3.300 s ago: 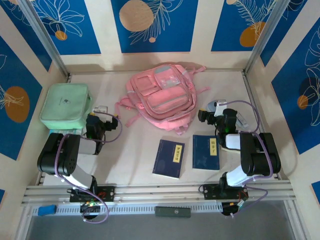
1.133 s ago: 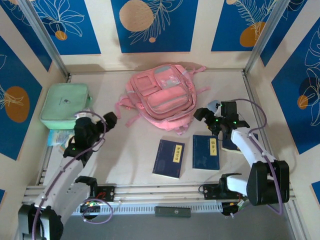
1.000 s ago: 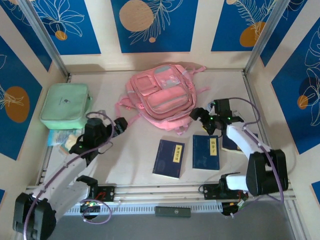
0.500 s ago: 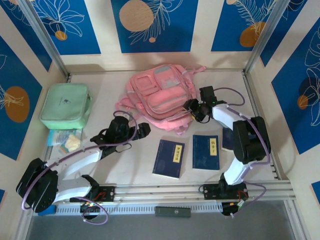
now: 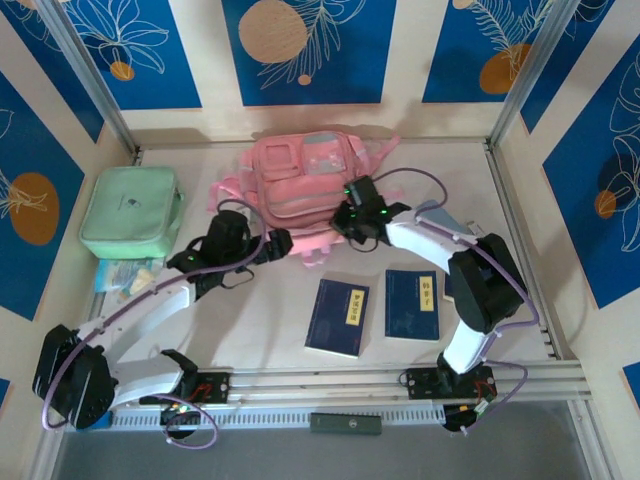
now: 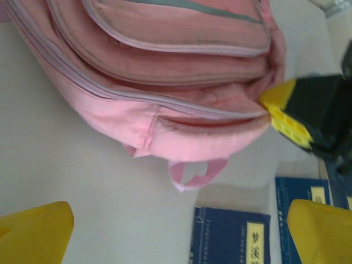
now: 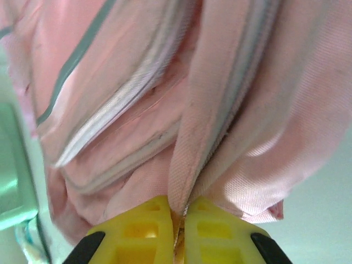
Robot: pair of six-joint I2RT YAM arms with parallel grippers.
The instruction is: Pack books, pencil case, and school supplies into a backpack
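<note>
The pink backpack (image 5: 300,185) lies bunched at the back middle of the table. My right gripper (image 5: 340,218) is at its near right edge, shut on a fold of pink fabric beside a zip seam (image 7: 179,225). My left gripper (image 5: 283,243) stands open just in front of the backpack's near left corner, its yellow fingers (image 6: 38,231) wide apart over bare table with nothing between them. Two navy books (image 5: 338,316) (image 5: 412,303) with yellow labels lie flat in front. A pale grey-blue end of the pencil case (image 5: 437,212) peeks out by the right arm.
A mint green square bag (image 5: 130,210) sits at the far left, with small packets (image 5: 125,275) in front of it. A pink strap loop (image 6: 195,173) hangs from the backpack toward the left book (image 6: 231,236). Walls close in the table on three sides.
My right gripper swung left to the backpack and shut on its fabric. The backpack shifted back and left and crumpled. My left arm reached right to the backpack, staying open.
</note>
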